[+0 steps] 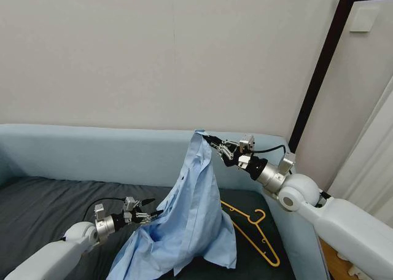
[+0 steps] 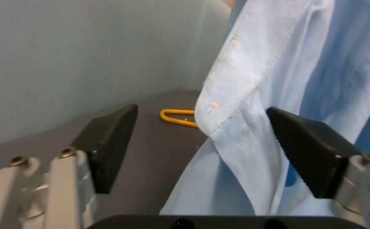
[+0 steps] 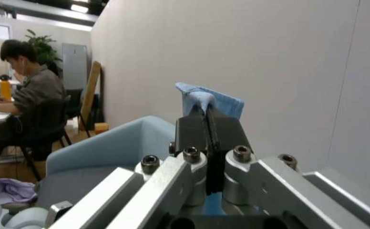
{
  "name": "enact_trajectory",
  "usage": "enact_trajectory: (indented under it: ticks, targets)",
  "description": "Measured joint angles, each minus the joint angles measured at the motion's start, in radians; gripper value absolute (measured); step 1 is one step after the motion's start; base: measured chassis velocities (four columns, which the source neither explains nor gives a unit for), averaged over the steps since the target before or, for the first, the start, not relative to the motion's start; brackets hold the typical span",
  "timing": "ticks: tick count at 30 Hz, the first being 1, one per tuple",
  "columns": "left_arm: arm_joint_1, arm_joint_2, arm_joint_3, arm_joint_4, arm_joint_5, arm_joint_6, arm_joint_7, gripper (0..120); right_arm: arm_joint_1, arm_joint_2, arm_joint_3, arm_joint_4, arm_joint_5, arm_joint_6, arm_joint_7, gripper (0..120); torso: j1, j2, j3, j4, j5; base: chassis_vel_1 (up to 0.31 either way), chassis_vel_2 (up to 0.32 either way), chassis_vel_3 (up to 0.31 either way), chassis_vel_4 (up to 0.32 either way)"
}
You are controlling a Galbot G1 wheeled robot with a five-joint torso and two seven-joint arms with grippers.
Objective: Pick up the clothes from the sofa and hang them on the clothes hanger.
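Above the sofa (image 1: 73,154) seat, I am holding the blue shirt (image 1: 193,212) up by its collar edge with the right gripper (image 1: 212,146). Its jaws are clamping flat on a fold of the fabric, which is poking out just past their tips. Below those jaws the shirt is hanging in one long drape, its hem bunching on the dark cushion (image 1: 37,206).

I am judging the step in hand as the lift-and-spread stage: garment off the seat, not yet on the hanger.

The left gripper (image 1: 150,213) is standing low at the shirt's side, jaws spread wide and gripping nothing. A stitched edge of the shirt is hanging between them, touching neither pad as far as I can tell.

The yellow hanger (image 1: 252,228) is lying flat on the cushion, beyond the shirt from the left jaws and well below the right ones.

By my judgement, the next move is calling for the left jaws to close squarely on that stitched edge, giving a second hold before the hanger is addressed.
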Motion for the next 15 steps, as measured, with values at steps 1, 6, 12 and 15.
enact_trajectory:
  ticks: [1, 6, 12, 15]
  targets:
    - [0.0, -0.001, 0.002, 0.0, 0.0, 0.0, 0.0, 76, 0.0, 0.0, 0.0, 0.0, 0.0, 0.0, 0.001, 0, 0.0, 0.0, 0.0, 0.0, 0.0, 0.0, 0.0, 0.0, 0.0]
    - [-0.002, -0.007, 0.017, 0.001, 0.002, 0.0, 0.002, 56, -0.003, 0.0, 0.0, 0.004, 0.003, -0.001, 0.006, 0, 0.0, 0.0, 0.0, 0.0002, -0.0001, 0.0, 0.0, 0.0, 0.0]
    - [0.001, -0.016, 0.02, -0.002, 0.004, -0.002, 0.002, 32, -0.008, -0.003, -0.003, 0.016, 0.009, -0.004, 0.017, 0, 0.0, 0.0, 0.0, 0.0001, -0.0001, 0.0, 0.0, 0.0, 0.0]
    - [0.003, -0.017, 0.024, -0.004, 0.005, -0.003, -0.001, 19, -0.005, -0.005, -0.01, 0.021, 0.009, -0.005, 0.021, 0, 0.0, 0.0, 0.0, 0.0002, -0.0001, 0.0, 0.0, 0.0, 0.0]
